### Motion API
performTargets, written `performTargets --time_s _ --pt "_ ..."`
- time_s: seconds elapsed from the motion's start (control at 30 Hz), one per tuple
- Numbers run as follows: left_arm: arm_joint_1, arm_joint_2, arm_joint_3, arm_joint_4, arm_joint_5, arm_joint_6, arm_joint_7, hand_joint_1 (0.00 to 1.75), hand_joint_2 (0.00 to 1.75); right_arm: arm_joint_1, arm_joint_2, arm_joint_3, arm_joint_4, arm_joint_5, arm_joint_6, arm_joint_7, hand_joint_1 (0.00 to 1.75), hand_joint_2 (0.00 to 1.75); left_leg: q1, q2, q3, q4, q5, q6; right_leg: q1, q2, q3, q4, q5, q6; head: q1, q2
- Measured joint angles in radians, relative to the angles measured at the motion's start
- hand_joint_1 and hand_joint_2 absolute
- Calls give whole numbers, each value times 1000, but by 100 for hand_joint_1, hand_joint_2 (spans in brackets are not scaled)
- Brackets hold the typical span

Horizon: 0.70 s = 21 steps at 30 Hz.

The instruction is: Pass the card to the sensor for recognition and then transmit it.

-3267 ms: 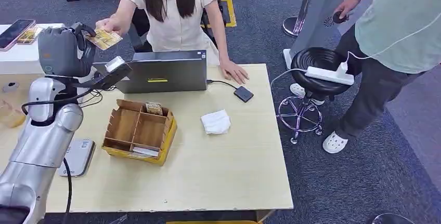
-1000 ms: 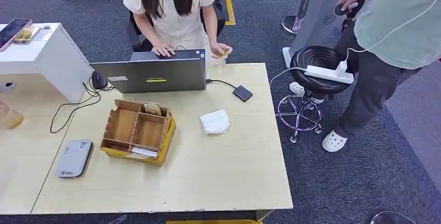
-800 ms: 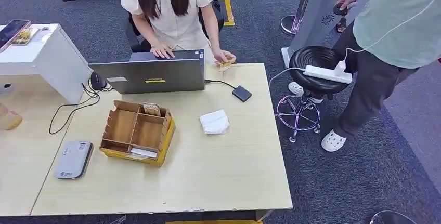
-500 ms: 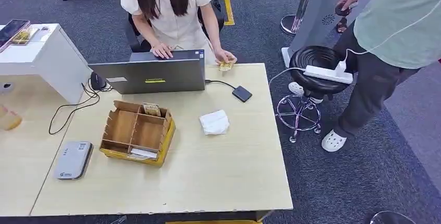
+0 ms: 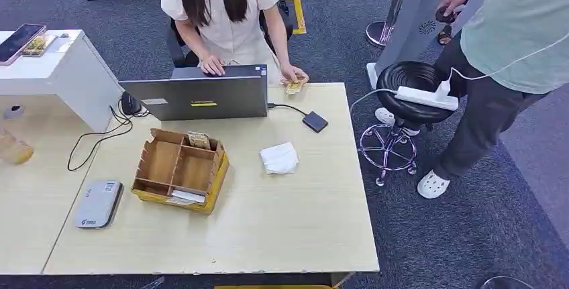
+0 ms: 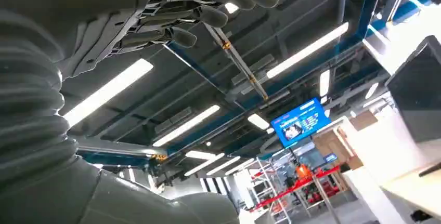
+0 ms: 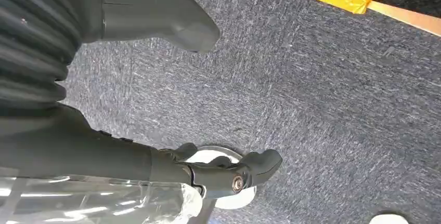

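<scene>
- The table (image 5: 282,235) is a light wooden one and takes the middle of the head view.
- A seated person (image 5: 225,7) is at 12 o'clock behind the table; a standing person (image 5: 510,41) is at 2 o'clock, beside a black stool (image 5: 412,84).
- The laptop (image 5: 201,94) stands at the far edge of the table, in front of the seated person.
- The cardboard tray (image 5: 180,168) with compartments lies at 9 o'clock from the table middle.
- The grey sensor (image 5: 98,203) lies flat at 8 o'clock, near the tray but apart from it.
- The left hand (image 6: 192,11) is raised toward the ceiling, its fingers apart and slightly bent, holding nothing.
- The right hand (image 7: 171,24) hangs over the carpet, thumb and fingers apart, holding nothing.
- A white tissue (image 5: 279,157) lies at 3 o'clock from the tray.
- The card (image 5: 292,88) is on the far table edge, under the seated person's fingers, at 3 o'clock from the laptop.
</scene>
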Motion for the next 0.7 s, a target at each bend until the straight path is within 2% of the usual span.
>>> performTargets --time_s 0.07,0.2,0.4,0.53,0.7 --pt "28 -23 0 -35 0 -42 34 0 175 1 0 -5 0 -2 0 1 0 175 0 0 0 0 0 0 0 0 0 0 0 0 0 0" --pt "97 -114 -3 -146 0 -113 106 0 175 6 1 -21 0 -4 -1 4 0 175 -1 0 1 0 -1 1 0 0 0 -1 -1 2 0 0" --pt "184 -200 -55 -246 -3 -172 215 0 175 12 3 -38 -6 -4 -1 8 0 175 -2 0 2 0 -3 4 -1 0 1 -2 -2 3 1 0" --pt "192 -246 -131 -253 -3 -167 266 0 175 14 9 -47 -12 8 0 10 0 175 -1 -1 2 0 -3 4 -1 -1 2 -2 -3 3 0 0" --pt "174 -253 -203 -208 -3 -118 283 0 175 14 10 -52 -19 21 0 10 0 175 -2 -1 3 0 -2 3 -1 -2 3 -2 -3 3 0 0"
